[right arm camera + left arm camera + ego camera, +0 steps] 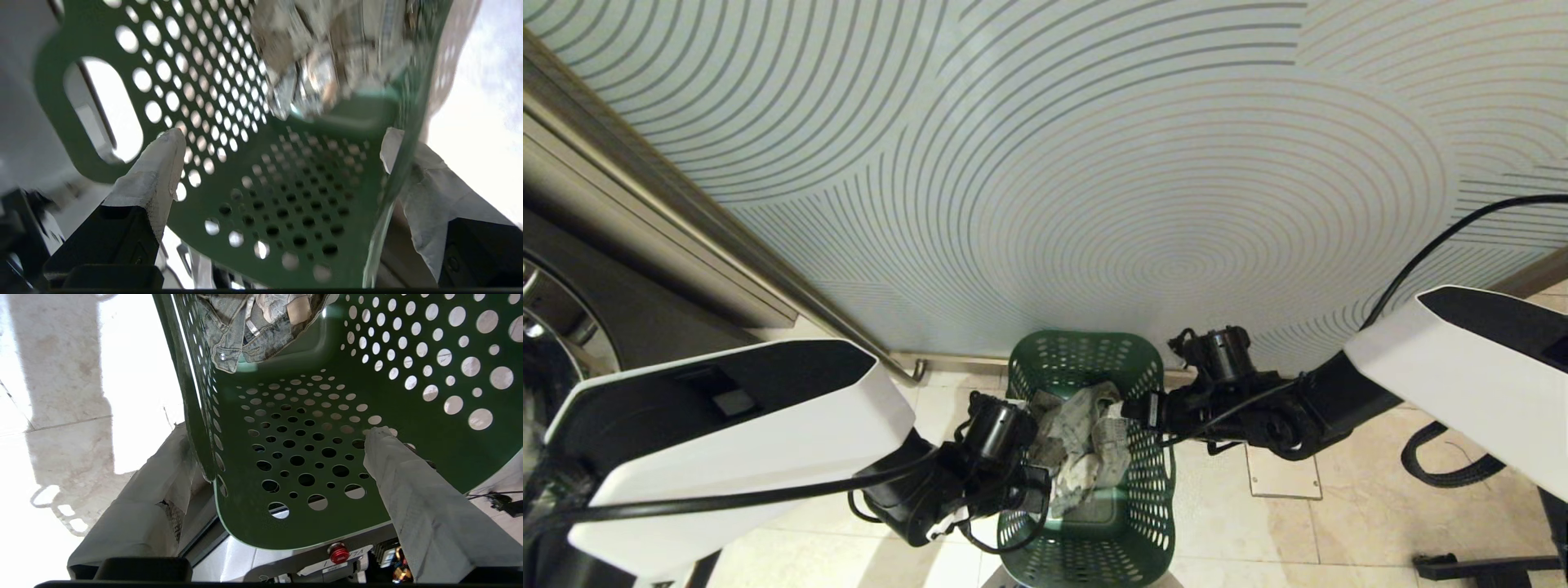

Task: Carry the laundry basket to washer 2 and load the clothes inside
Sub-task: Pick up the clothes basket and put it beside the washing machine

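- A tall, dark green plastic laundry basket [1143, 498] with walls full of small round holes stands on pale beige floor tiles [1339, 523], directly in front of the robot and near the foot of a wall.
- The wall [1094, 163] is pale blue-grey and patterned with thin curved lines that form rings.
- Inside the basket lies a crumpled bundle of grey-beige, finely patterned clothes [1082, 445] with paler whitish patches, resting toward the left and far side of the basket floor.
- The left gripper [1021, 478] sits at the basket's left rim. In the left wrist view its two cloth-wrapped fingers [412, 486] stand wide apart with the green wall between them: one inside the basket, the other outside. They straddle the wall; whether either finger presses on it cannot be told.
- The right gripper [1139, 408] sits at the basket's right rim. In the right wrist view its taped fingers [157, 163] are also spread wide, one inside near an oval handle slot [104, 106], the other outside the wall.
- At the far left edge of the head view, part of a dark grey washing machine [645, 302] with a chrome door ring shows; no label is readable.
- A black cable loop [1445, 457] lies on the floor at the right.
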You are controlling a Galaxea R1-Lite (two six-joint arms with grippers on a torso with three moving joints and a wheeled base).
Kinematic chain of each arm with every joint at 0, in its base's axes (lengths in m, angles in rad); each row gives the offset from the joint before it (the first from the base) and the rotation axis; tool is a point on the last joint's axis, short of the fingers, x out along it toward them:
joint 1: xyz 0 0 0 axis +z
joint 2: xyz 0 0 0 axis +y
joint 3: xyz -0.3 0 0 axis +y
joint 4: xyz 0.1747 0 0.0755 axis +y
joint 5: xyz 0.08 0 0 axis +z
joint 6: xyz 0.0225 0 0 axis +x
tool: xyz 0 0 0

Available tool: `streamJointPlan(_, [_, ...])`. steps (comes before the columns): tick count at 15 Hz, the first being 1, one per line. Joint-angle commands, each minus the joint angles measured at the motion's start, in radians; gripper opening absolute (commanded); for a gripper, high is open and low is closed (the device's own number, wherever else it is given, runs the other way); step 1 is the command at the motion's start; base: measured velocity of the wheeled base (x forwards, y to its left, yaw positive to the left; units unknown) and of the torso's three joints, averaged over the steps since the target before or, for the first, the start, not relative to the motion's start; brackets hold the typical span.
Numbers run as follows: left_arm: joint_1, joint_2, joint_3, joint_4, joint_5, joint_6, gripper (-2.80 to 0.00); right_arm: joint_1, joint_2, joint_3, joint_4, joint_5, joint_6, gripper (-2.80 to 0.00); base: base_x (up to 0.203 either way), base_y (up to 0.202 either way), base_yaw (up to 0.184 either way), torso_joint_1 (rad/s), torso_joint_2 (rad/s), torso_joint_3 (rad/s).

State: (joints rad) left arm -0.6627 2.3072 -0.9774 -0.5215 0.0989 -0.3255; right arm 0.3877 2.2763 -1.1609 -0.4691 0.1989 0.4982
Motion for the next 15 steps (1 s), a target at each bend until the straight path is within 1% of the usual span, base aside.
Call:
streamJointPlan(1, [-0.007,0.001,0.003,-0.003,0.001,-0.009,0.0,0.0,0.014,0.015,-0.037,0.006,0.003,0.0,0.0,0.0,0.0,0.0,0.0,0.0])
streamJointPlan(8, [-0.011,0.0,0.006,-0.006,0.001,-0.012,0.0,0.002,0.015,0.056,-0.099,0.008,0.0,0.0,0.0,0.0,0.0,0.0,0.0,0.0])
streamJointPlan(10, [-0.011,0.0,0.005,-0.031,-0.001,-0.016,0.0,0.004,0.014,0.062,-0.102,0.008,-0.004,0.0,0.0,0.0,0.0,0.0,0.0,0.0])
streamJointPlan(11, [-0.011,0.0,0.003,-0.045,-0.008,-0.039,0.0,0.004,0.014,0.061,-0.102,0.008,-0.006,0.0,0.0,0.0,0.0,0.0,0.0,0.0])
streamJointPlan(12, [-0.01,-0.003,-0.001,-0.054,-0.033,-0.07,0.0,0.004,0.014,0.063,-0.102,0.008,-0.006,0.0,0.0,0.0,0.0,0.0,0.0,0.0])
streamJointPlan(13, [-0.001,-0.009,-0.003,-0.054,-0.062,-0.082,0.0,0.004,0.014,0.065,-0.102,0.008,-0.007,0.0,0.0,0.0,0.0,0.0,0.0,0.0])
streamJointPlan(15, [0.02,-0.008,-0.026,-0.032,-0.069,-0.083,0.0,0.002,0.014,0.061,-0.1,0.008,-0.007,0.0,0.0,0.0,0.0,0.0,0.0,0.0])
